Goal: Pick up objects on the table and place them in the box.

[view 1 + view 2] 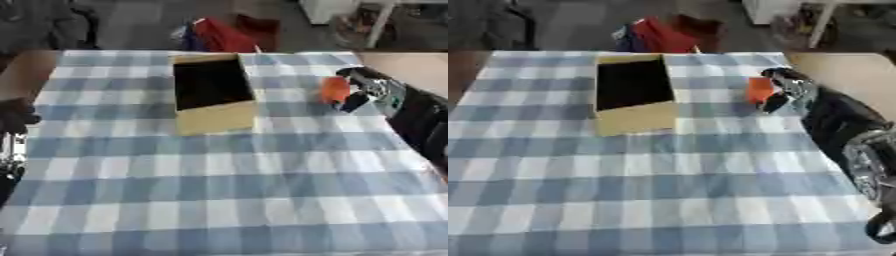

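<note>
My right hand comes in from the right, and its fingers are open beside a small orange thing, seen against the checked surface. The open box sits near it, to its left. My left hand shows at the left edge; I cannot tell how its fingers are.

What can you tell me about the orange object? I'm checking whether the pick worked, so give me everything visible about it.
The orange object is small and blocky, plain orange with no markings I can make out; its material is unclear. It sits at the tip of the right hand, whose dark fingers are open beside it, so it is not gripped. It lies to the right of the open cardboard box, apart from it, seen against the blue checked tablecloth. Whether it is lifted or touching the cloth cannot be told.
</note>
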